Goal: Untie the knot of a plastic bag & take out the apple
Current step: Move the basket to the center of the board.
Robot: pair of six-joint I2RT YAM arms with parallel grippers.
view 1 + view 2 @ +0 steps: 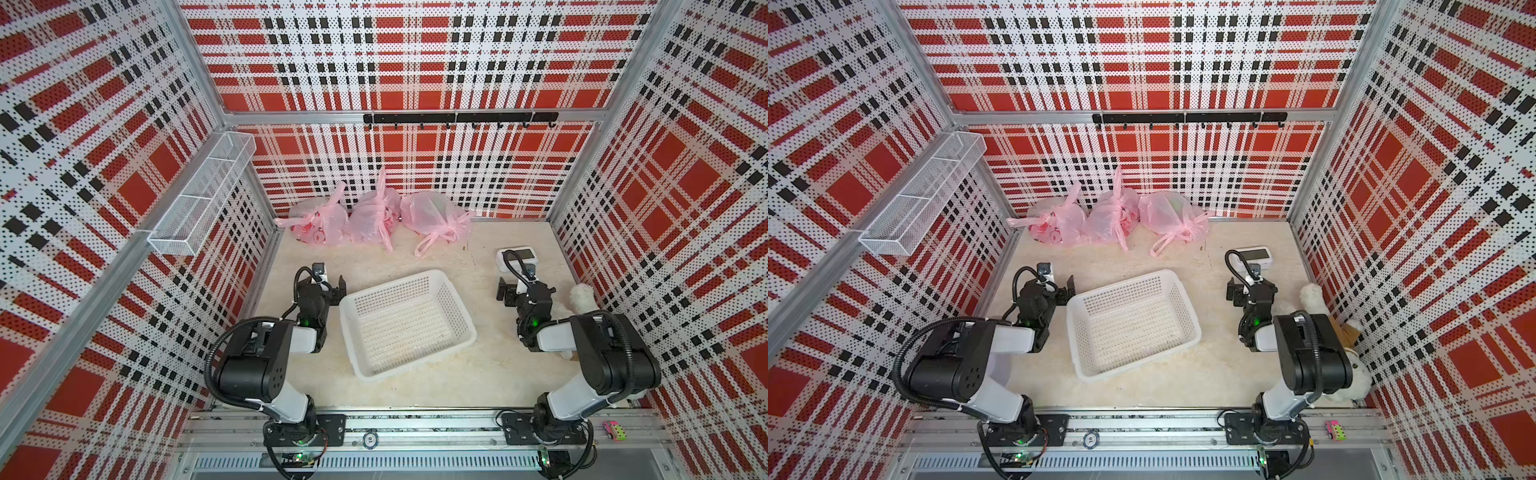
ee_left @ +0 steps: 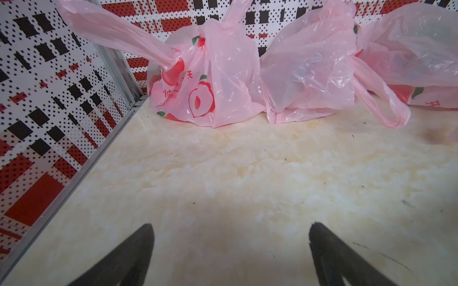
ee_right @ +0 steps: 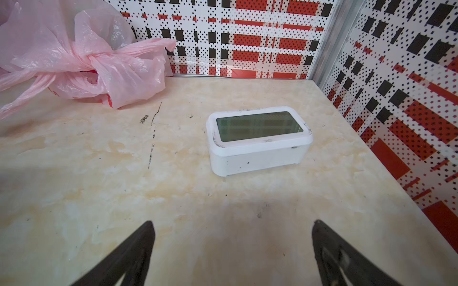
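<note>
Left gripper (image 2: 230, 226) spread wide, holding nothing, at 10 o'clock of white basket (image 1: 451, 305). Right gripper (image 3: 233, 225) likewise wide and bare, at 2 o'clock. Three pink bags (image 1: 371, 220), all knotted, at table's (image 1: 457, 374) 12 o'clock edge. Apple probably inside one, can't make it out.

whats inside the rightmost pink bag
Through the bag only a faint pale shape shows. Its knot is tied and the film blurs the contents, so no apple can be made out.
</note>
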